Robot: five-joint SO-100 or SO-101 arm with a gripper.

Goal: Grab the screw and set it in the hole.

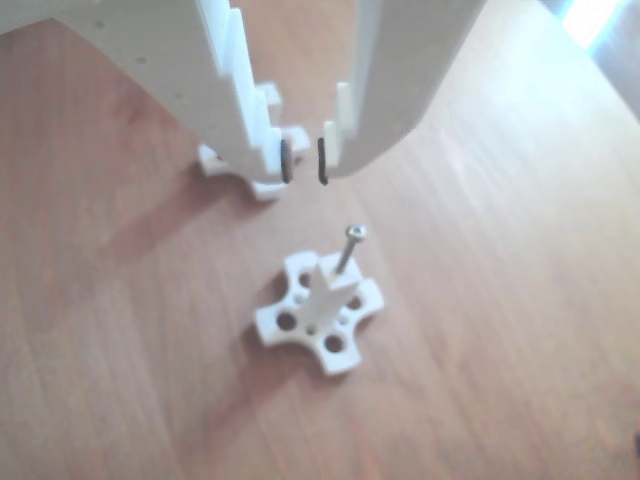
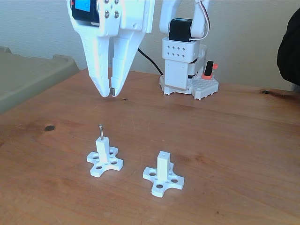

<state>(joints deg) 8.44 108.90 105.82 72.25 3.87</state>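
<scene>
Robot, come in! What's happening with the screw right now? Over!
Pincer above the table, nearly closed, holding nothing. Screw standing upright in the left post's hole. Second post empty. Nothing in the way.

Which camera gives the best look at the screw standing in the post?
The fixed view: it shows the screw side-on, upright, sticking out of the left post, with the gripper above it. The other view shows the screw from above, blurrier, slanting, its lower end hidden behind the post.
</scene>
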